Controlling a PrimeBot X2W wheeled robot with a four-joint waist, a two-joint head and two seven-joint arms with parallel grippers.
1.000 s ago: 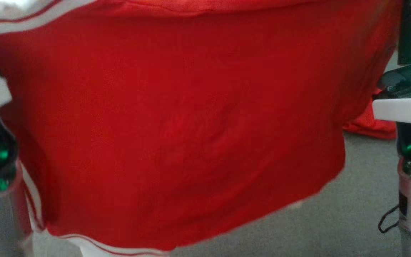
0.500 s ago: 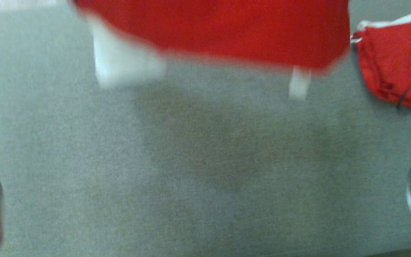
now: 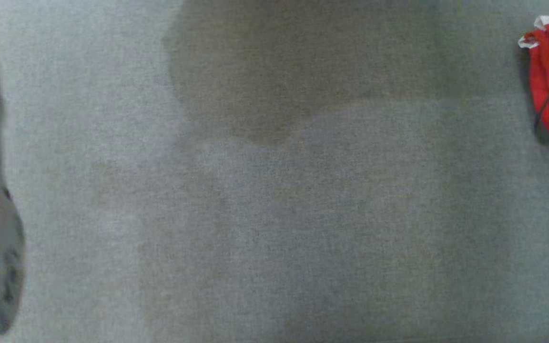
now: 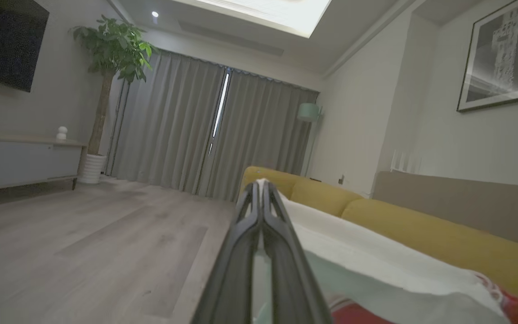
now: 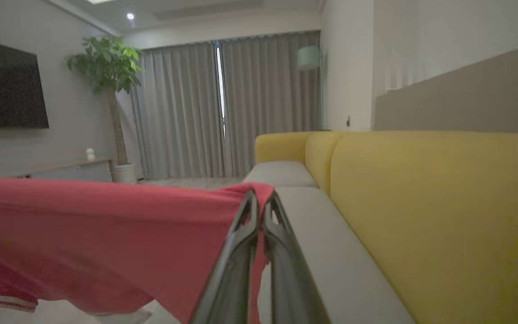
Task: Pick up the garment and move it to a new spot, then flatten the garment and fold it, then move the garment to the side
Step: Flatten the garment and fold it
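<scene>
Presently: transfer step, garment airborne. Jaws of right gripper pinched tight on its red edge; jaws of left gripper pinched on its white trim. Cloth spread between the two above grey sofa seat; shadow falls on seat. Red cloth bunch at seat's right edge: a separate garment. Judgement: lay-down next. Needs both arms lowering level, tension kept, hem down first, release last.

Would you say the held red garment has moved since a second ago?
Yes: the garment rose up the head view, past the red cloth on the seat.
</scene>
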